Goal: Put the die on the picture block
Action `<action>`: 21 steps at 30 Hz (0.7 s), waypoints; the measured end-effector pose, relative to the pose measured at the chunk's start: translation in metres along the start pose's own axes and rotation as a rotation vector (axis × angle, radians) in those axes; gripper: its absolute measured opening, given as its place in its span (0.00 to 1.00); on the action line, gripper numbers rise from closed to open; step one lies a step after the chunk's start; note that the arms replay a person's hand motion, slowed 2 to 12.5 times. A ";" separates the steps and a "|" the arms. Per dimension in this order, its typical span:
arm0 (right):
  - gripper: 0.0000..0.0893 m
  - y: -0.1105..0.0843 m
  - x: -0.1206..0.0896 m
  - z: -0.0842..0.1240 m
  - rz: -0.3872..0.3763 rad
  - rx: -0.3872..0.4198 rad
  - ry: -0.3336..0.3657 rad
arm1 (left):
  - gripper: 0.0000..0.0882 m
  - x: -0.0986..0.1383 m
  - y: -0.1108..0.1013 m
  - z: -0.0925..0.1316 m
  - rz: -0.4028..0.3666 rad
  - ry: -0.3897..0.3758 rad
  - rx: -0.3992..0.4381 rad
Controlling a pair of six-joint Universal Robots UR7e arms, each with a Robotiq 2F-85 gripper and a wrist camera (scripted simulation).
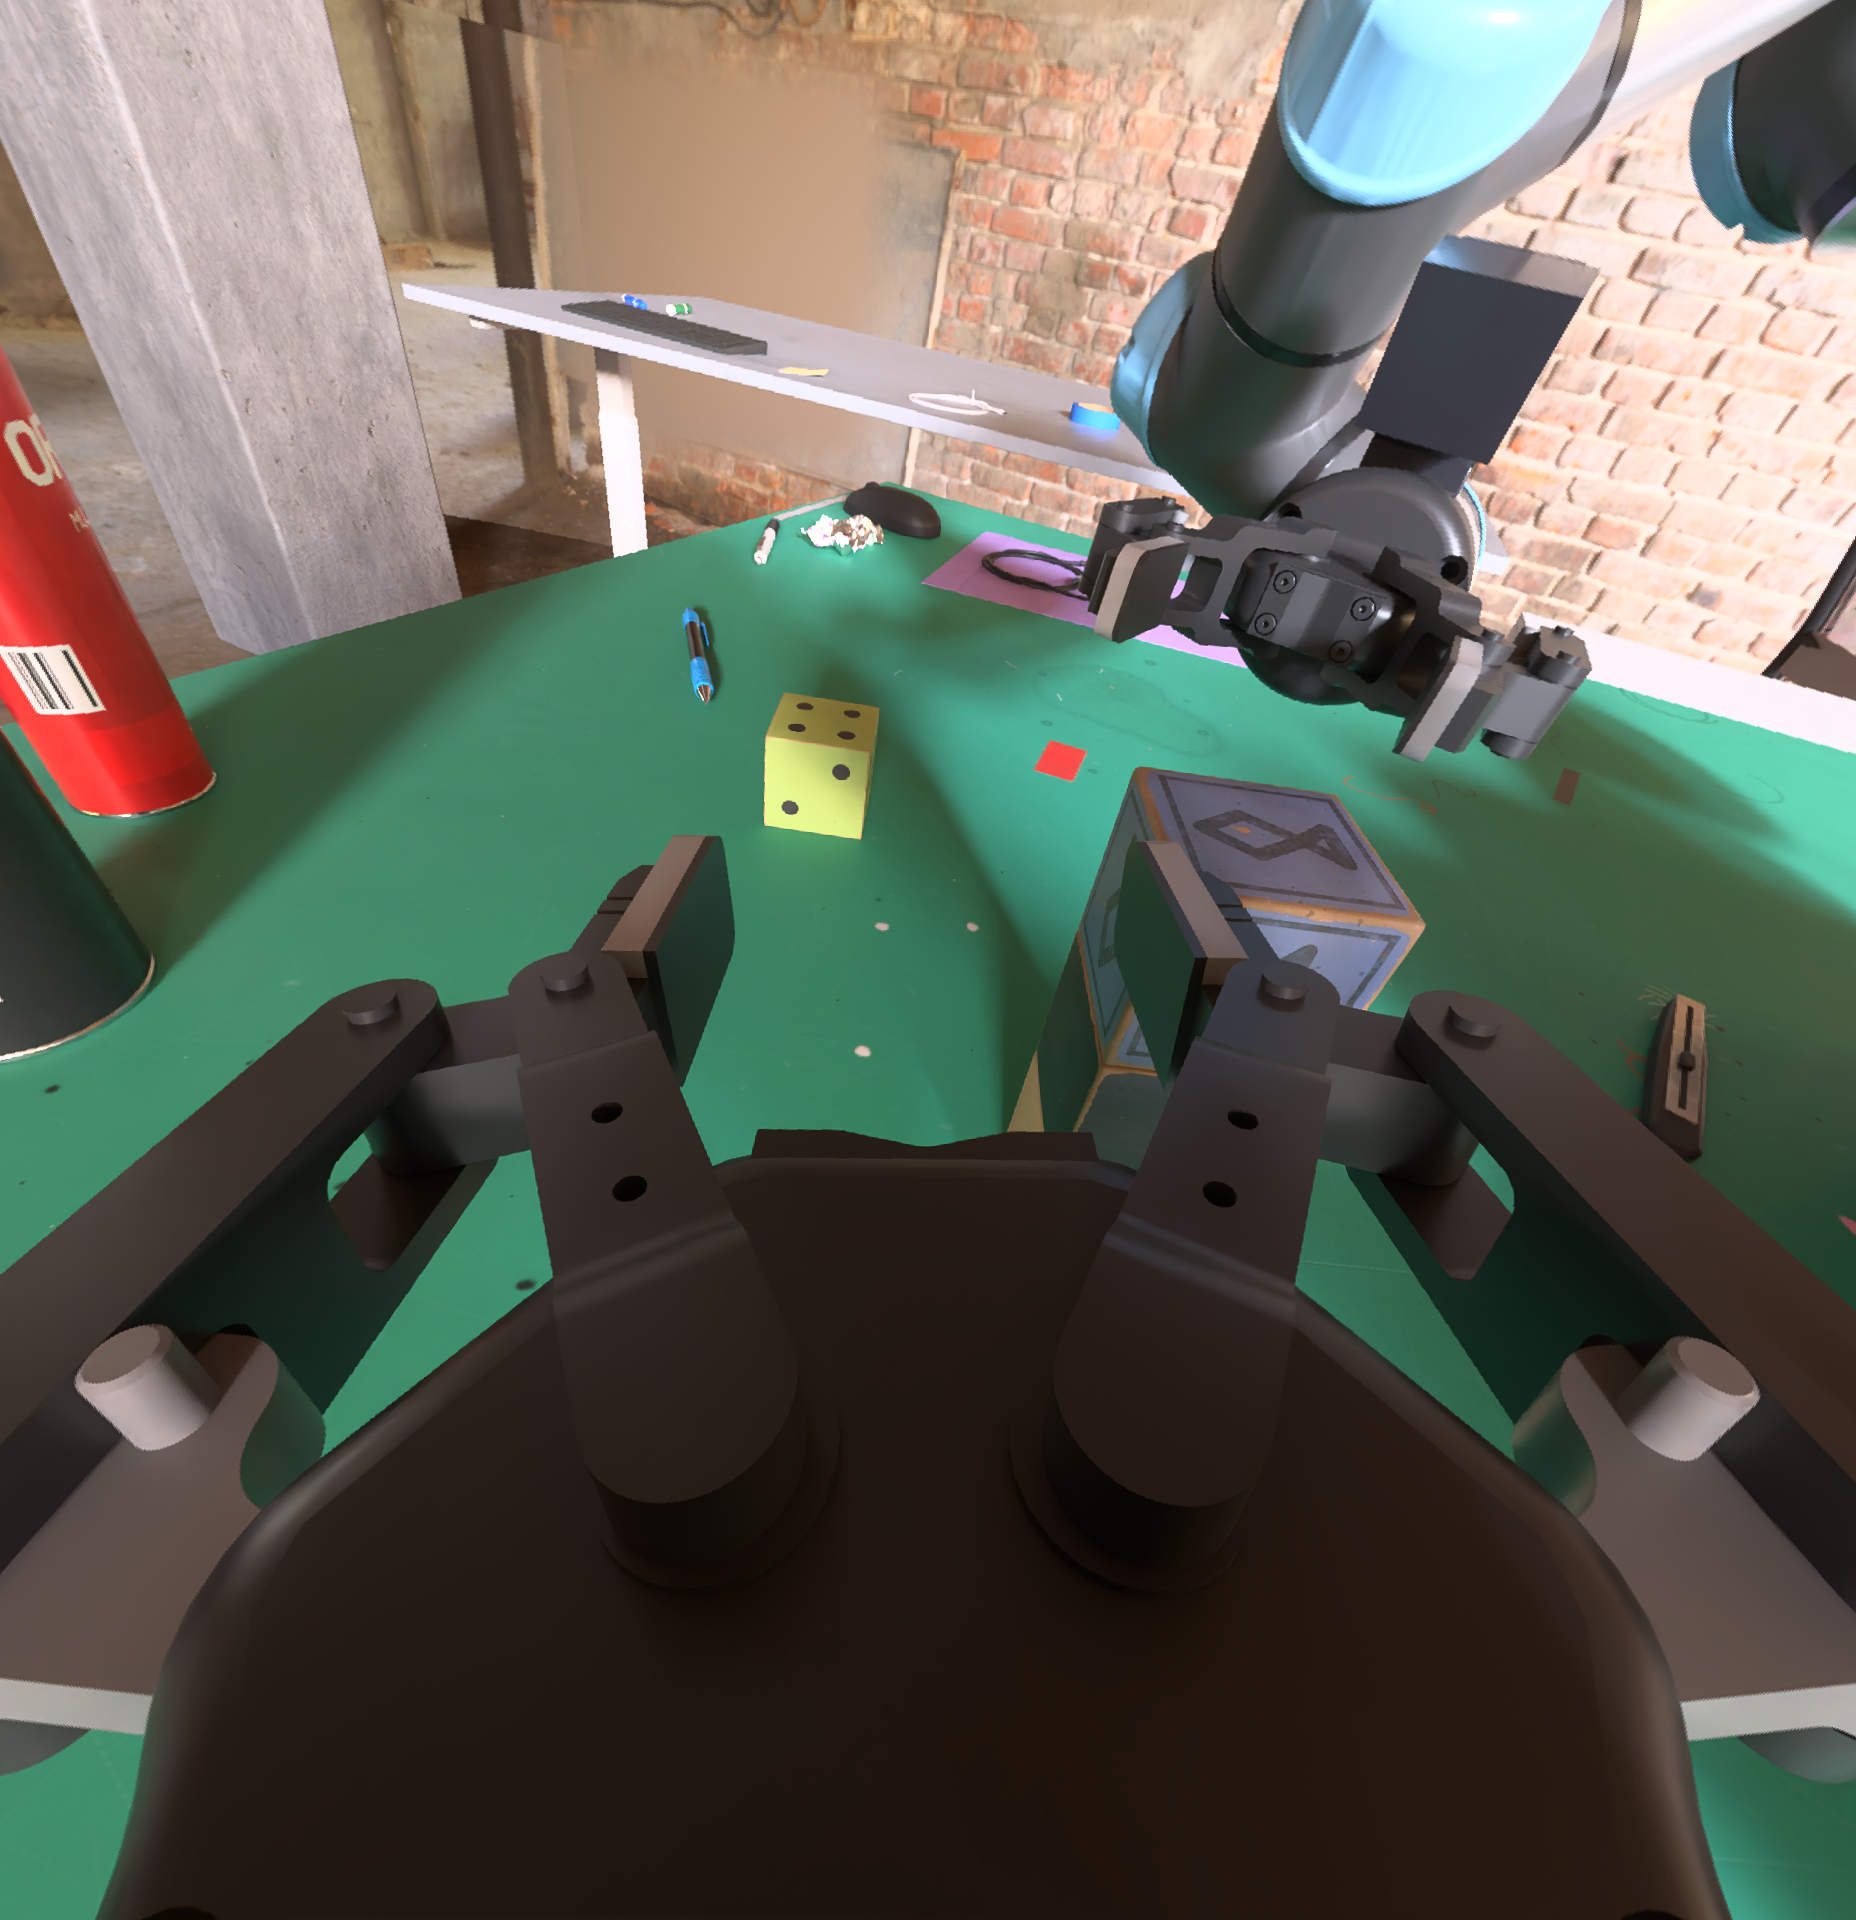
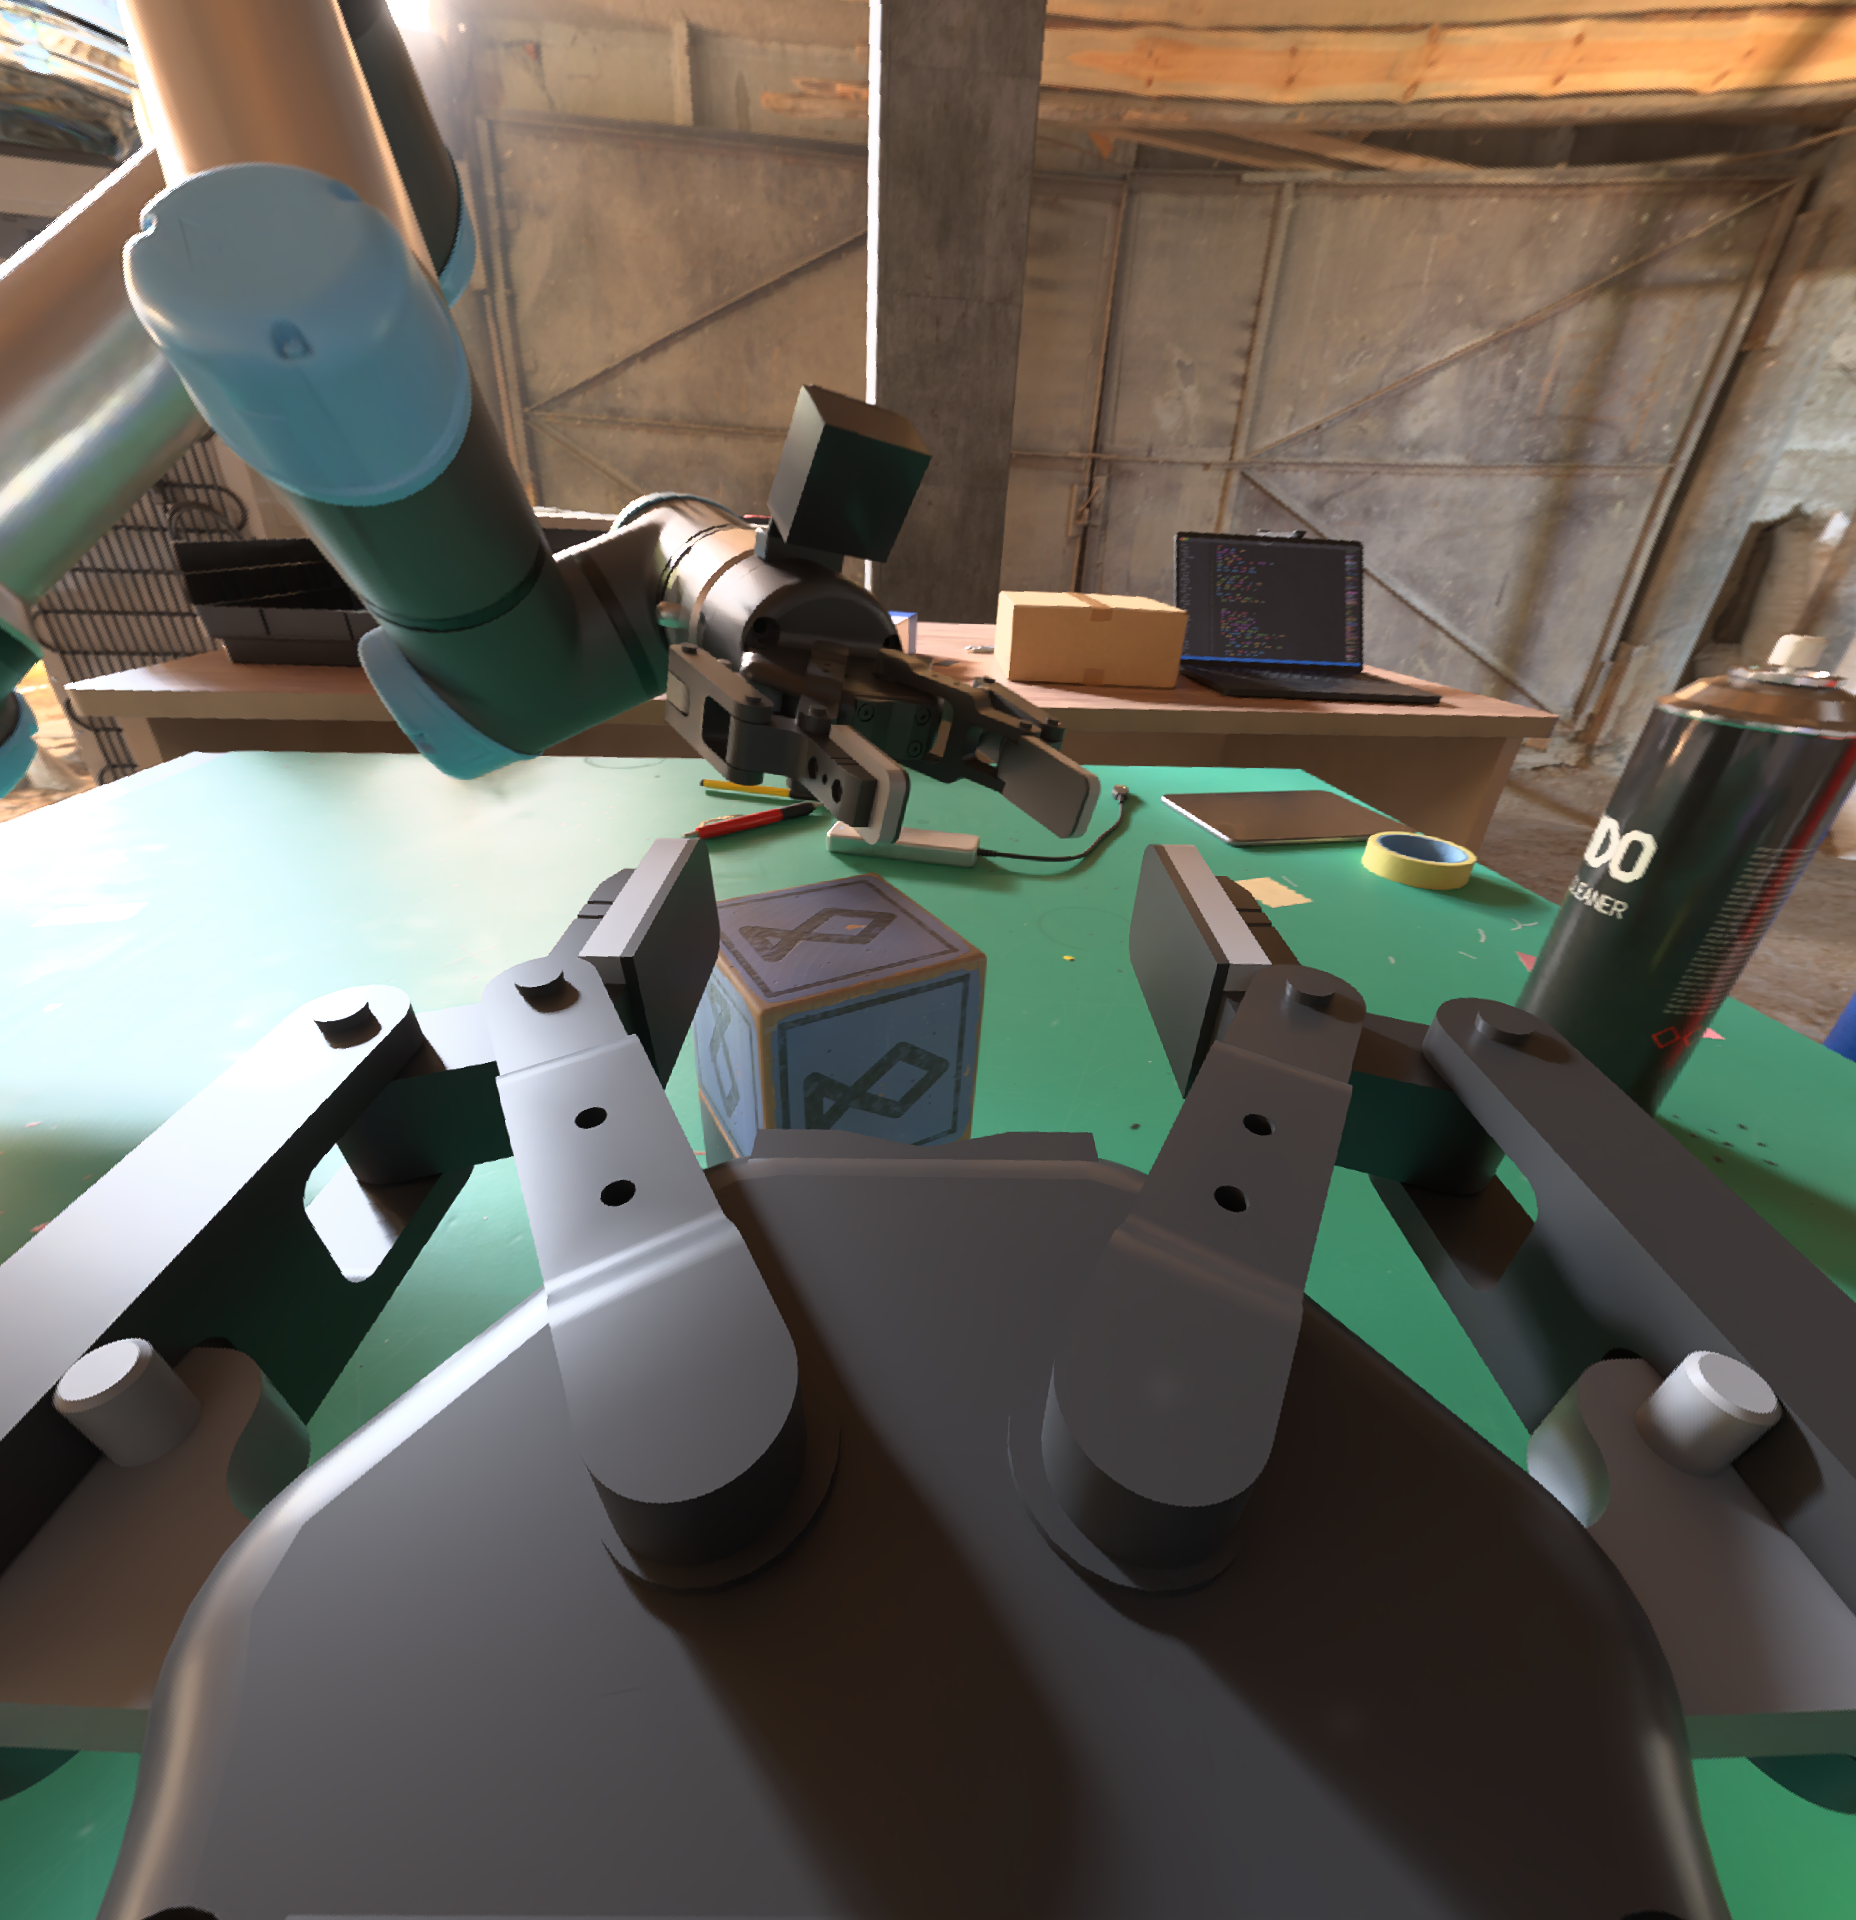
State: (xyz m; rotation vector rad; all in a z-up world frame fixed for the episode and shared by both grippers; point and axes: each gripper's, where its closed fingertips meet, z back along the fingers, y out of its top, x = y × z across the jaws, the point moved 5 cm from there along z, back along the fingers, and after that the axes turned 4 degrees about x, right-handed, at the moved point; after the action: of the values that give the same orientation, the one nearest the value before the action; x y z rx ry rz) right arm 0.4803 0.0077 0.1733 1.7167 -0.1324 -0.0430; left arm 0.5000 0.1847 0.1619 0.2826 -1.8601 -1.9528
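The die [image 1: 820, 767] sits untouched on the green worktop [image 1: 436, 831], yellow with black pips, well in from every edge and not visible in the right wrist view. Going left to right in the left wrist view: a red can [image 1: 62, 582] and a dark can [image 1: 30, 914] stand near the left edge, a blue pen [image 1: 697, 655] lies beyond the die toward the far edge, then comes the die, and to its right the block [image 1: 1267, 883], blue with a line drawing on each face, apart from the die.

The left gripper [image 1: 919, 914] hangs over the worktop with its fingers spread wide and nothing between them; the die lies just ahead of its left finger. The right gripper [image 2: 924, 935] is likewise wide open and empty, with the block just ahead between its fingers and not touched.

The task looks to be at its very start: the approach to the die, no grasp yet made. The left gripper seems better placed. Its next move calls for going forward and slightly left, centring the die between the pads, lowering, then closing on two opposite faces. The right gripper hovering near the block may crowd the placing.
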 end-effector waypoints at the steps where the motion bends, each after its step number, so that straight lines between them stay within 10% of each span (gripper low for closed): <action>1: 0.79 0.001 0.002 0.001 0.001 0.007 -0.010 | 0.74 -0.001 0.000 0.000 0.004 0.002 0.005; 11: 0.76 0.013 0.029 0.024 -0.007 0.089 -0.185 | 0.74 -0.008 0.006 0.007 0.067 0.017 0.076; 21: 0.69 0.001 0.079 0.057 -0.074 0.024 -0.541 | 0.74 -0.015 0.008 0.012 0.110 0.032 0.115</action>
State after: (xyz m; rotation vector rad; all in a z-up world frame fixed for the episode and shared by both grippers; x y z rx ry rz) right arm 0.5526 -0.0578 0.1691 1.6978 -0.4695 -0.5639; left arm 0.5094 0.2022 0.1689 0.2396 -1.9286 -1.7622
